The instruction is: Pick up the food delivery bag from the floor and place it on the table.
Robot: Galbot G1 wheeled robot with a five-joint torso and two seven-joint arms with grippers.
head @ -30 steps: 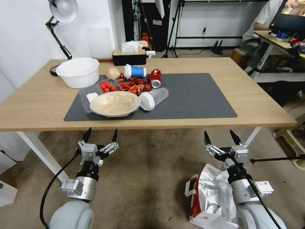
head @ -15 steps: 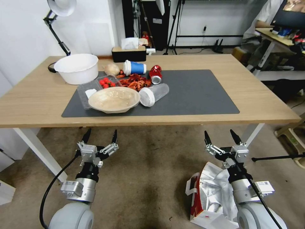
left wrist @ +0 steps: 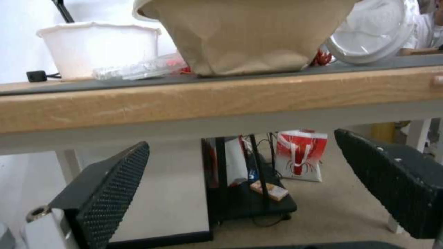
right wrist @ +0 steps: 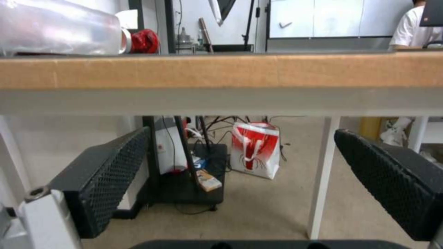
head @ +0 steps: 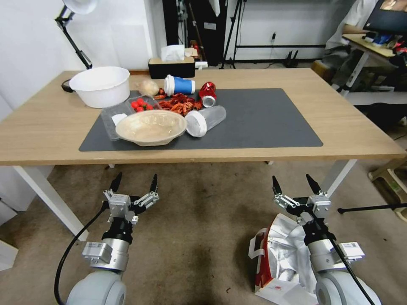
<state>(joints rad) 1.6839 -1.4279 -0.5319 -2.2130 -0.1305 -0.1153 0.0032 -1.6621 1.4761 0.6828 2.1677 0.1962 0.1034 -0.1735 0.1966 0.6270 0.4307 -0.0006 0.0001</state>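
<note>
While both grippers spread, food delivery bag (head: pixel 282 254) gapes, crumpled foil lining, red side

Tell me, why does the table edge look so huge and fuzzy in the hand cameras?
In both wrist views the table edge sits close to the lens, so it looms large and soft; in the head view the table looks sharp, its edges slightly bowed by the wide lens.

White basin (head: pixel 100 86); beige bowl (head: pixel 150 127) — cup (head: pixel 179 85) toppled
</note>
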